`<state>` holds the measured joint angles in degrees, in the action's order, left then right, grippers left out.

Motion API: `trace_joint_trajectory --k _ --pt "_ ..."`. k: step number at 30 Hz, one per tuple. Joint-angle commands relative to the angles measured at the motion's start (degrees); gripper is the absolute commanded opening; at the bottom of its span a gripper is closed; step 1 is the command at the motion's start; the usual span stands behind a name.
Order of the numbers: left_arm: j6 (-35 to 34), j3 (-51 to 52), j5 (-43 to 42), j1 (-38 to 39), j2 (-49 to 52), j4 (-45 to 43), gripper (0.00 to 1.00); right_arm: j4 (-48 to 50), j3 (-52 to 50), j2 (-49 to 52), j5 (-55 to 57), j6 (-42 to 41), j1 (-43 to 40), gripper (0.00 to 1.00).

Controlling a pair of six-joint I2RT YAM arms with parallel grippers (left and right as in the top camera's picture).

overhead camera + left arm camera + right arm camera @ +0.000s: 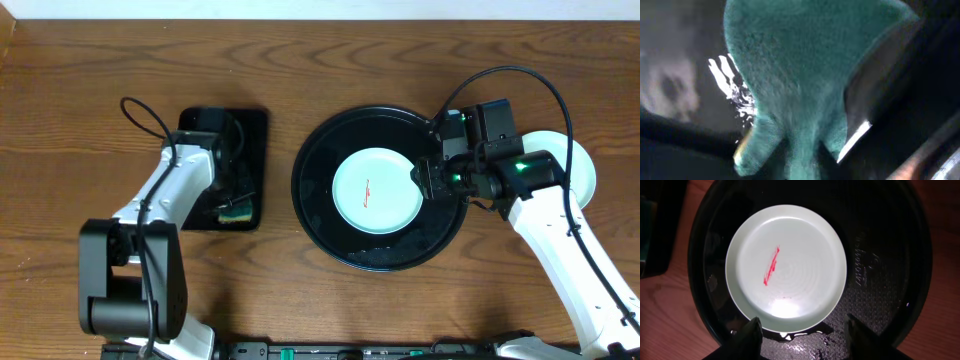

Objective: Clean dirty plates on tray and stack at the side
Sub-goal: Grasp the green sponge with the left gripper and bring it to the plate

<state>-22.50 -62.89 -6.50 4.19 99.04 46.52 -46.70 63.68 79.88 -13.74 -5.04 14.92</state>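
A pale mint-green plate (375,190) with a thin red streak lies in the round black tray (320,215). It also shows in the right wrist view (790,270), on the tray (890,270). My right gripper (428,181) is open and empty at the plate's right edge; its fingers (807,336) hover well above the rim and the wet tray floor. Another pale plate (585,170) lies on the table right of the tray, partly hidden by the right arm. My left gripper (234,192) is over the rectangular tray, opening at a green sponge (800,75).
The small rectangular black tray (250,130) sits left of the round tray, with the green and yellow sponge (238,211) at its front end. Water drops lie on the round tray's floor (805,340). The table is brown wood (80,100).
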Motion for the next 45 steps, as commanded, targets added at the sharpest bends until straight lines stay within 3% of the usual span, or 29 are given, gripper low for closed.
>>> trace_joint_trajectory --k 1,5,9,15,16,18,20,26,27,28,29,30,32,38,45 --pt "2.6 -3.5 -0.5 -0.3 -4.4 0.3 0.48 -0.1 0.6 0.0 -0.7 -0.7 0.5 0.50" --pt "4.8 -3.4 2.0 -0.3 -5.6 -0.6 0.61 -0.1 0.6 0.0 -0.7 -0.7 0.5 0.50" --pt "4.9 -0.6 9.5 -0.3 -4.4 -4.2 0.63 -0.1 0.6 0.0 -0.7 -0.7 0.5 0.51" --pt "4.9 3.0 10.0 -0.3 0.7 -12.3 0.63 -0.4 0.6 0.0 -0.7 -0.9 0.5 0.50" --pt "4.9 3.0 10.0 -0.3 1.5 -12.8 0.59 -0.6 0.6 0.0 -0.7 -1.3 0.5 0.50" --pt "4.9 3.0 10.0 -0.3 2.7 -13.6 0.43 -0.9 0.6 0.0 -0.7 -1.8 0.5 0.50" --pt "4.9 3.0 10.0 -0.3 3.1 -14.3 0.08 -0.9 0.6 0.0 -0.7 -1.8 0.5 0.50" --pt "5.8 0.4 10.0 -0.3 1.7 -12.7 0.07 -1.8 0.6 0.0 -0.7 -1.8 0.5 0.49" --pt "6.0 -0.5 10.0 -0.3 1.0 -11.9 0.08 -2.0 0.6 0.0 -0.7 -1.8 0.5 0.49" --pt "6.0 -1.4 10.0 -0.3 0.4 -11.1 0.17 -2.1 0.6 0.0 -0.7 -1.8 0.5 0.48" --pt "6.0 -2.2 10.0 -0.3 -0.3 -10.4 0.38 -2.2 0.6 0.0 -0.7 -1.8 0.5 0.48" --pt "6.0 -2.8 9.7 -0.3 -1.0 -9.5 0.50 -2.2 0.6 0.0 -0.7 -1.8 0.5 0.47" --pt "6.0 -3.3 8.5 -0.3 -2.7 -7.9 0.61 -2.2 0.6 0.0 -0.7 -1.8 0.5 0.47" --pt "5.9 -3.0 0.0 -0.3 -4.3 -2.8 0.61 -2.1 0.6 0.0 -0.7 -1.8 0.5 0.47" --pt "5.0 3.8 1.6 -0.3 -2.6 -6.1 0.57 -2.3 0.6 0.0 -0.7 -1.8 0.5 0.48"
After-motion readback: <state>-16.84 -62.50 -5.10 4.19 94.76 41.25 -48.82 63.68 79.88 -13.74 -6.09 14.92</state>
